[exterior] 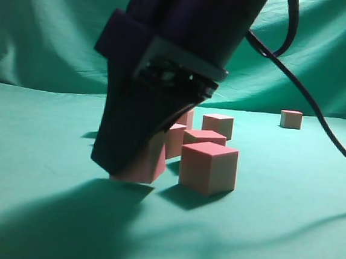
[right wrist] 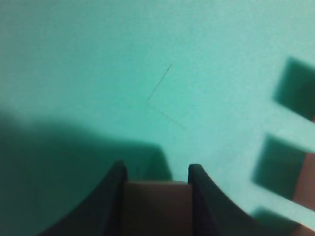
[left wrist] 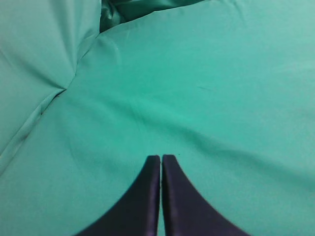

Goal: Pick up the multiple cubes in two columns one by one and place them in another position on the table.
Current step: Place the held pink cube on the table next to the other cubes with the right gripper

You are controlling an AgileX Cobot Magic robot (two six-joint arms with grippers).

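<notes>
My right gripper (exterior: 126,162) reaches down in the foreground of the exterior view and is shut on a pinkish-red cube (exterior: 146,163) at the front left of the group, at or just above the table (exterior: 43,154). In the right wrist view the cube (right wrist: 156,206) fills the gap between the jaws (right wrist: 156,169). Another cube (exterior: 208,168) stands just to its right, with several more (exterior: 204,136) behind. A lone cube (exterior: 291,118) sits far back right. My left gripper (left wrist: 161,157) is shut and empty over bare cloth (left wrist: 197,88).
A black cable (exterior: 309,99) hangs from the right arm across the right side. The green backdrop (exterior: 48,28) rises behind the table. Cube edges (right wrist: 306,182) and their dark shadows show at the right wrist view's right edge.
</notes>
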